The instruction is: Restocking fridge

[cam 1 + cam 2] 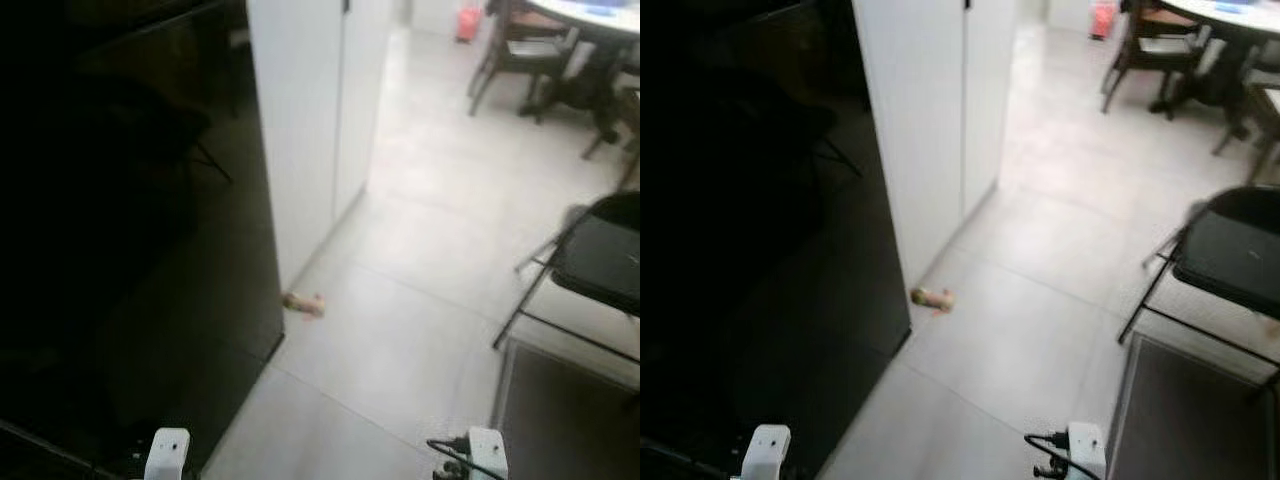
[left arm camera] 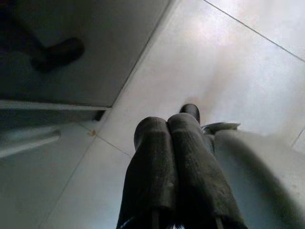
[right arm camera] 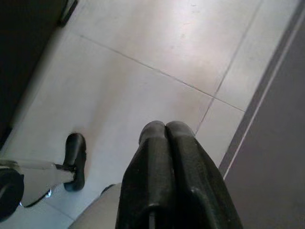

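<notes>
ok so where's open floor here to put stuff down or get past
The widest free patch is the pale tiled floor between the black fridge and the folding chair. It runs on past the white cabinet. A small object lies at the cabinet's foot. It is crowded around the table and chairs. A dark mat borders the right.

My fridge (image 1: 130, 250) is a black mass on my left, cut off by the picture's left and bottom edges; its glossy face gives only dim reflections I cannot read. A small tan thing (image 1: 303, 303) lies on the floor (image 1: 400, 340) at the fridge's corner, too blurred and small to tell. The folding chair (image 1: 600, 260) on my right runs off the edge, as does the dark mat (image 1: 560, 420). Far off, the tabletop (image 1: 600, 15) is cropped at the top corner.
</notes>
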Controlling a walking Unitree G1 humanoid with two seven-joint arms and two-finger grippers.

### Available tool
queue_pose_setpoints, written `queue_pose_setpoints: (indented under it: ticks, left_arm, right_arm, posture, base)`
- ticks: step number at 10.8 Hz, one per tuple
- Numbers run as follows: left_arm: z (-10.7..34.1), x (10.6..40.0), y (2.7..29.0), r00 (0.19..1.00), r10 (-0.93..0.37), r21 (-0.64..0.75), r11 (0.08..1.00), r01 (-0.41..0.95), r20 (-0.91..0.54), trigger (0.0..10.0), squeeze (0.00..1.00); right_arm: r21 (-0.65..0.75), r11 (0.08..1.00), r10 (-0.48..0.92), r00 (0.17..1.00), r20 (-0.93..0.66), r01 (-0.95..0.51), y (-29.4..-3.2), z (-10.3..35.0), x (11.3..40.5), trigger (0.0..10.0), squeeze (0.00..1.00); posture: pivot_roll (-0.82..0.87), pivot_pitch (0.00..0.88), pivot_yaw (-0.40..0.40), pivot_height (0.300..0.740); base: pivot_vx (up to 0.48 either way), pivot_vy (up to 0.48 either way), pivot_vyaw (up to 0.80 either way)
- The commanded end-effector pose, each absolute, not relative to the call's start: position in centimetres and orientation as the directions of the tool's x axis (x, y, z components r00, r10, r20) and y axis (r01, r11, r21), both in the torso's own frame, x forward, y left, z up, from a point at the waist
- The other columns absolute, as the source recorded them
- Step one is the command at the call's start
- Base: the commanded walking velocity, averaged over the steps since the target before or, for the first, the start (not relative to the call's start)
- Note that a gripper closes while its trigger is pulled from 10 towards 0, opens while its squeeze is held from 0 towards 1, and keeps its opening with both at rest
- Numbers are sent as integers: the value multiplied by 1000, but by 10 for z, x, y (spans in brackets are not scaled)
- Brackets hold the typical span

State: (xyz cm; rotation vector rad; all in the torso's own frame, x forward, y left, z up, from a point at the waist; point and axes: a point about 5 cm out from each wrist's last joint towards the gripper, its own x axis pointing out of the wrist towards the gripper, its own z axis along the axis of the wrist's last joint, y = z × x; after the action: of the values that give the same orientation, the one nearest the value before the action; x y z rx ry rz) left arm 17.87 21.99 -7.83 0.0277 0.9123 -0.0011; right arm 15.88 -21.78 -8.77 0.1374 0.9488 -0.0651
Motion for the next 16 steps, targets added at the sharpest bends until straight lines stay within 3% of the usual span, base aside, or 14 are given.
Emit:
queue_pose_setpoints:
  ticks: [1, 16]
  left_arm:
    - [-81, 172, 223, 591, 18, 29, 1000, 8, -806, 10000, 0]
    - [-81, 172, 223, 582, 20, 32, 999, 11, -813, 10000, 0]
  right_arm:
    - [87, 989, 5, 572, -821, 116, -218, -89, 157, 10000, 0]
    - [89, 990, 11, 566, -824, 110, -218, -89, 156, 10000, 0]
  posture:
    - [27, 19, -10, 740]
    - [23, 25, -11, 740]
  base:
    - [0, 0, 800]
    - [0, 0, 800]
